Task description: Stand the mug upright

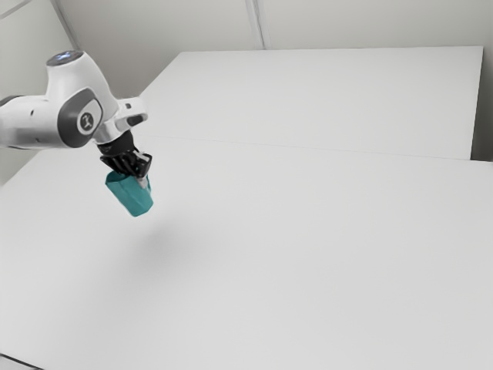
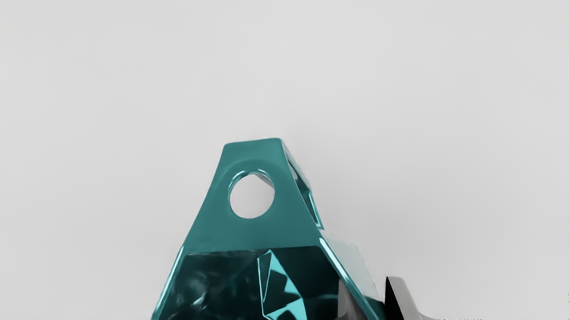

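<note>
The gripper (image 1: 142, 179) is at the exterior view's left, pointing down and shut on the wall of the teal mug (image 1: 131, 196). The mug hangs tilted beneath the hand, above the table, with a soft shadow below it. In the wrist view the gripper (image 2: 370, 298) has one finger inside the mug (image 2: 253, 235) and the other outside, with the mug's wall between them. The mug's dark, faceted inside and a flat teal part with a round hole face the camera. Its lower end is partly hidden there.
A wide white table (image 1: 308, 254) stretches under the arm, with a thin seam across it and its far edge toward the back wall. A dark cable (image 1: 21, 361) lies at the exterior view's lower left corner.
</note>
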You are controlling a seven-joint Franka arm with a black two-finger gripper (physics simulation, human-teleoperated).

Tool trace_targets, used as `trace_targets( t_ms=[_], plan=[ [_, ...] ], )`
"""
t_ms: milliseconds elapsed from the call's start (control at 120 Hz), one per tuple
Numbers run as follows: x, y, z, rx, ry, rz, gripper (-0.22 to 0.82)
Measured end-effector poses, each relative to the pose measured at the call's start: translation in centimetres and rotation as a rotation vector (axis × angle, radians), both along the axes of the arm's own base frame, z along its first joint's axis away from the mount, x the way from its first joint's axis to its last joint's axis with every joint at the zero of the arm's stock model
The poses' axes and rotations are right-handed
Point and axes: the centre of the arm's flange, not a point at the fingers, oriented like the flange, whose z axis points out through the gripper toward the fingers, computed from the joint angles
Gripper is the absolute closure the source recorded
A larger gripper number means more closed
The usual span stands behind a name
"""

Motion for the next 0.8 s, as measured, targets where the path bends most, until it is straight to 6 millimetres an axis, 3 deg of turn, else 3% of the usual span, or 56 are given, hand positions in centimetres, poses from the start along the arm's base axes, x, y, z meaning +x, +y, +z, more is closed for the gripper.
trace_targets(
  t_ms=[158,358,525,800],
  plan=[
    [-0.7,-3.6,-0.7,-0.004,-0.002,0.073,0.78],
    [-1.3,-6.1,-2.6,-0.013,0.026,0.185,0.78],
    [-1.4,-7.2,-4.4,-0.018,0.037,0.269,0.78],
    [-0.6,-7.3,-7.5,0.002,0.052,0.395,0.78]
  ],
)
